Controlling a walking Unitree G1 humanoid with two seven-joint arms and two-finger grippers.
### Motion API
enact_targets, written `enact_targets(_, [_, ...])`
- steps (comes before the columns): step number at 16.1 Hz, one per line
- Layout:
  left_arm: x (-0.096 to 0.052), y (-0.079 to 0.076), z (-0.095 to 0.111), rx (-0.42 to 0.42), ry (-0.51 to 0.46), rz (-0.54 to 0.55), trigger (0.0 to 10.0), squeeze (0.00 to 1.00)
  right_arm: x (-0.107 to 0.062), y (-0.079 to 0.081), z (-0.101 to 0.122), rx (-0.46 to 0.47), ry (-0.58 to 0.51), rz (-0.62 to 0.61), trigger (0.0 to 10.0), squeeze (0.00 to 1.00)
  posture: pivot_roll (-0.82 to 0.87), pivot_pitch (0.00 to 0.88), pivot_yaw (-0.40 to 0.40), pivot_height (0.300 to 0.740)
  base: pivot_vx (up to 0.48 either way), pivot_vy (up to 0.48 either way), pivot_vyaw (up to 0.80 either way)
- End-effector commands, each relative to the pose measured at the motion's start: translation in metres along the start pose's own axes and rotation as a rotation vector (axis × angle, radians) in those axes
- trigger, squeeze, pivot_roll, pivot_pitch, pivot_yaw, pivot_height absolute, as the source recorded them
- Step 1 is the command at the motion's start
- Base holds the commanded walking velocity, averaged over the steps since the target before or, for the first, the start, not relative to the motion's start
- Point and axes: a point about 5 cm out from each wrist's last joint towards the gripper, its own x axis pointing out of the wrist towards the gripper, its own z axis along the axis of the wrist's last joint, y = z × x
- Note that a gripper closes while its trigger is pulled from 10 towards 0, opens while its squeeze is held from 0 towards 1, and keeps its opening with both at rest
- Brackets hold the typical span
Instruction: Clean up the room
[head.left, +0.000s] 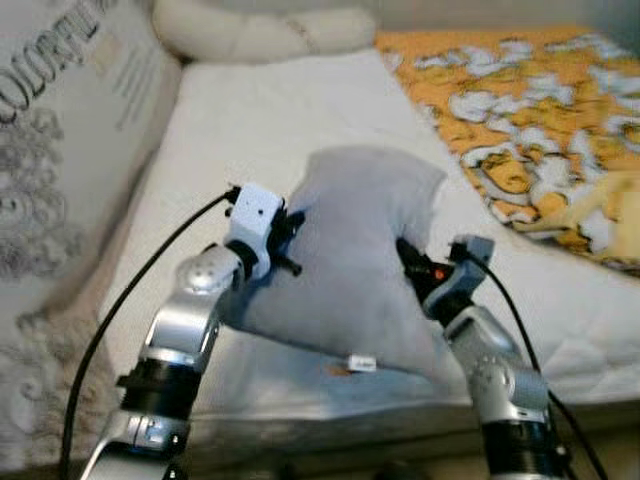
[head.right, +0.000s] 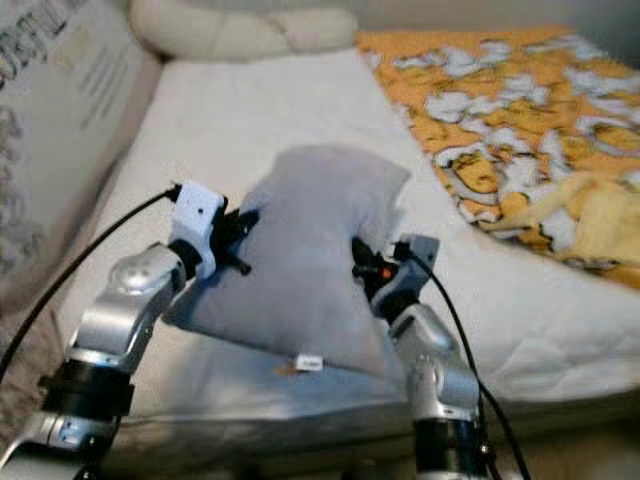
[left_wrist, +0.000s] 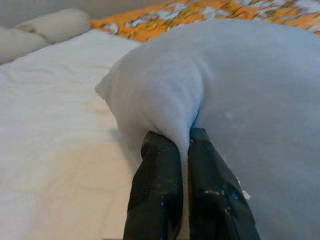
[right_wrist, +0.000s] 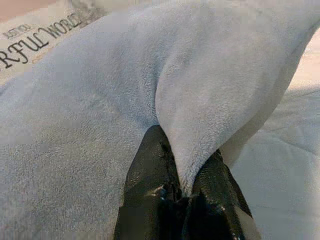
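Both arms rise from the lower edge of the head views, and between them hangs a grey pillow (head.left: 355, 270), held up over the near edge of the bed (head.left: 250, 120). Left gripper (left_wrist: 182, 150): fingers clamped together on a fold of fabric at the pillow's left side, the cloth pinched into a ridge between them. Right gripper (right_wrist: 187, 172): fingers likewise closed on a pleat of the pillow's right side. Pillow status: lifted, tilted, lower corner sagging toward the mattress edge, a small white tag (head.left: 361, 364) at its bottom seam. Bed status: bare white mattress, a cream bolster (head.left: 265, 32) at the head, an orange patterned blanket (head.left: 540, 110) over the far right side, a large printed cushion (head.left: 60, 130) propped at the left. Handling assessment: the pillow appears light, soft and easily deformed, with a plush cover that gives good friction; nothing fragile. Each grip takes only a pinch of cover rather than the body, so the filling may shift and the item swing. Holds near the two opposite edges, as now, seem suited to carrying it level toward the head of the bed.
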Motion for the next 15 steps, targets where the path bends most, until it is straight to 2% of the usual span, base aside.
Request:
enact_targets(1, [-0.0035,0.0080,0.0057,0.029,-0.020,0.022,10.0,0.00,0.0018,0.0074,0.0053,0.000,-0.033,0.020,10.0,0.00,-0.03,0.000,0.014,0.740,0.000,0.431,0.00])
enact_targets(4, [-0.0024,0.0081,0.0067,0.030,-0.021,0.020,10.0,0.00,0.0009,0.0072,0.0045,0.003,-0.035,0.017,10.0,0.00,-0.04,0.000,0.017,0.740,0.000,0.432,0.00])
enact_targets(15, [-0.0008,0.0070,0.0068,0.029,-0.028,0.058,10.0,0.00,0.0010,0.0021,0.0089,-0.002,-0.035,0.006,10.0,0.00,-0.03,0.000,0.002,0.740,0.000,0.000,0.00])
